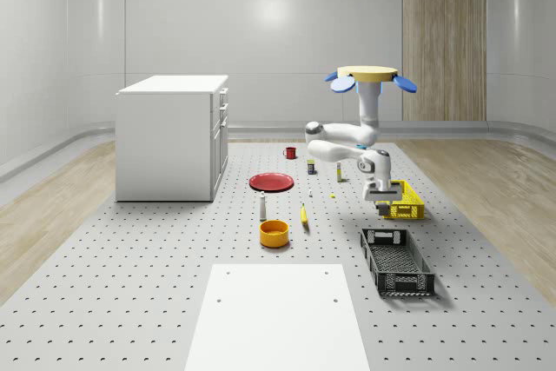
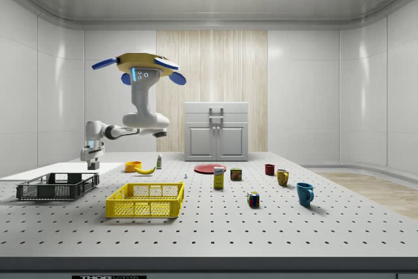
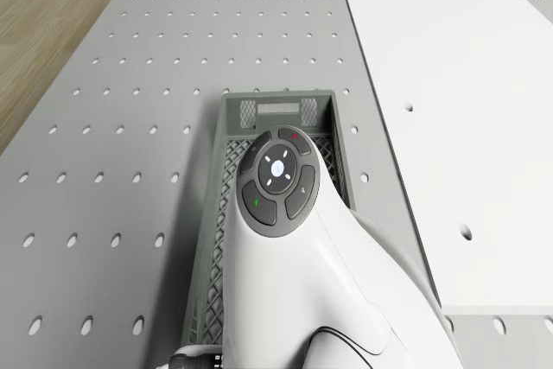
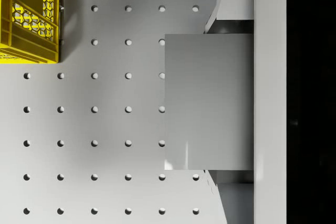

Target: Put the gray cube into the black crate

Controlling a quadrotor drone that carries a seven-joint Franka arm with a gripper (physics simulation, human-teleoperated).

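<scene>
The gray cube (image 4: 210, 100) sits between my two fingers (image 4: 231, 11), and the gripper (image 4: 212, 102) is shut on it. The drone (image 1: 369, 76) hovers above the perforated table, with the arm bent down toward the whole-scene view's front. My gripper (image 1: 380, 202) hangs in the air between the yellow crate (image 1: 407, 200) and the black crate (image 1: 397, 260). In the side view the gripper (image 2: 88, 158) is just above the right end of the black crate (image 2: 57, 185). From the drone, the wrist covers much of the black crate (image 3: 276, 110).
A corner of the yellow crate (image 4: 29, 17) lies below the wrist. On the table stand an orange bowl (image 1: 274, 232), a banana (image 1: 304, 215), a red plate (image 1: 272, 182), a white cabinet (image 1: 174, 136) and a white sheet (image 1: 274, 314). Mugs and cans (image 2: 235, 174) stand further off.
</scene>
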